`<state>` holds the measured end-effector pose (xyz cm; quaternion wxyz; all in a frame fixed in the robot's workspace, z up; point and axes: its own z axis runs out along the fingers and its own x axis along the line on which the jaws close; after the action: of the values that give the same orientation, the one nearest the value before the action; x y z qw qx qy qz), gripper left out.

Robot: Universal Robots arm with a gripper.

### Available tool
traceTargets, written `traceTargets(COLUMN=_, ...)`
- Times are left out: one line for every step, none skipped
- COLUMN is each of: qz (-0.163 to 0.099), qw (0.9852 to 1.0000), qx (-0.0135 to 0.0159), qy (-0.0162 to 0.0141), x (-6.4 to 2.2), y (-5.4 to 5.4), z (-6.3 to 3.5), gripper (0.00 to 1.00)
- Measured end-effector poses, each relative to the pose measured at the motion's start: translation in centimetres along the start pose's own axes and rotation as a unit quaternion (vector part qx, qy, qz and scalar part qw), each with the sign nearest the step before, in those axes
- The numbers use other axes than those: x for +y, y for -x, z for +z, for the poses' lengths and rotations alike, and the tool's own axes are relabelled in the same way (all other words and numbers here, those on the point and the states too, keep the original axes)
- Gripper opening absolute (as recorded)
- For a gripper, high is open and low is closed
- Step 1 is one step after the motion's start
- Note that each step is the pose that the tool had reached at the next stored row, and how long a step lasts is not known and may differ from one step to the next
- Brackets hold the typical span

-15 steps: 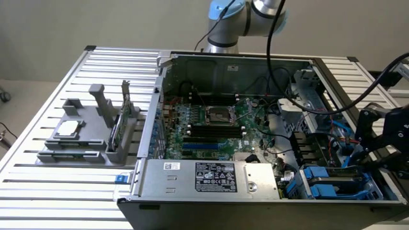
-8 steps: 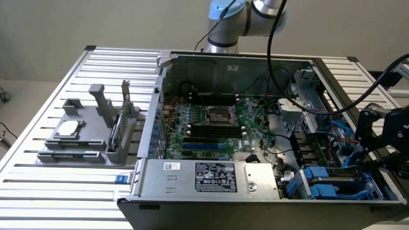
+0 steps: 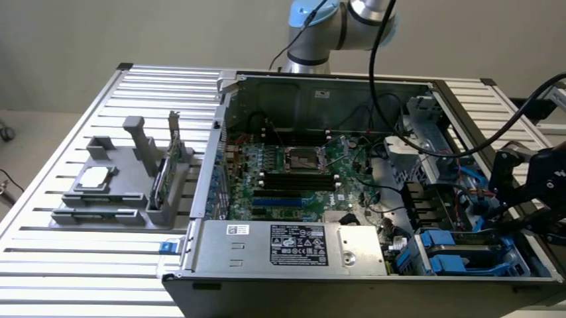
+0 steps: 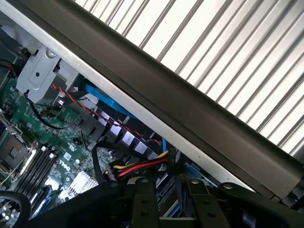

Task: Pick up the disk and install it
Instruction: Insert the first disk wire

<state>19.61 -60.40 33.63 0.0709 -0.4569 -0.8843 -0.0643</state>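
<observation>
Table: the slatted table (image 3: pixel 71 252) lies under everything, well below my gripper (image 4: pixel 172 209).
Case: the open case (image 3: pixel 319 96) stands on it. My gripper hangs over its wall at the exterior view's right.
Motherboard: the green board (image 3: pixel 292 179) sits lower than the gripper, off toward the exterior view's left.
Holder: the grey holder (image 3: pixel 115 192) is well apart from the gripper, beyond the case.
Gripper: it is part open and not grasping anything.
Disk: the blue-framed disk (image 3: pixel 452 254) sits in the case's corner bay, near and below the gripper.

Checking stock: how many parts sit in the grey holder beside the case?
2: a silver chip lying flat; a green card on edge, toward the case. Others may be hidden.
</observation>
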Motion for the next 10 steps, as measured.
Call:
traceTargets(qz=0.000, qw=1.0000, qx=0.0000, qy=0.0001, x=0.03, y=0.00, z=0.01, gripper=0.31)
traceTargets(qz=0.000, qw=1.0000, qx=0.0000, qy=0.0001, x=0.06, y=-0.01, z=0.02, gripper=0.29)
traceTargets(qz=0.000, qw=1.0000, qx=0.0000, qy=0.0000, x=0.08, y=-0.02, z=0.02, gripper=0.29)
traceTargets(qz=0.000, qw=1.0000, qx=-0.0001, qy=0.0000, x=0.09, y=-0.02, z=0.02, gripper=0.22)
traceTargets(qz=0.000, qw=1.0000, qx=0.0000, qy=0.0000, x=0.11, y=-0.02, z=0.03, gripper=0.17)
traceTargets(qz=0.000, qw=1.0000, qx=0.0000, qy=-0.0001, x=0.13, y=-0.02, z=0.03, gripper=0.17)
traceTargets(qz=0.000, qw=1.0000, qx=0.0001, qy=-0.0002, x=0.14, y=-0.03, z=0.04, gripper=0.17)
traceTargets(qz=0.000, qw=1.0000, qx=0.0002, qy=-0.0003, x=0.14, y=-0.04, z=0.04, gripper=0.17)
traceTargets(qz=0.000, qw=1.0000, qx=0.0002, qy=-0.0004, x=0.16, y=-0.07, z=0.04, gripper=0.17)
traceTargets(qz=0.000, qw=1.0000, qx=0.0004, qy=-0.0007, x=0.19, y=-0.11, z=0.04, gripper=0.17)
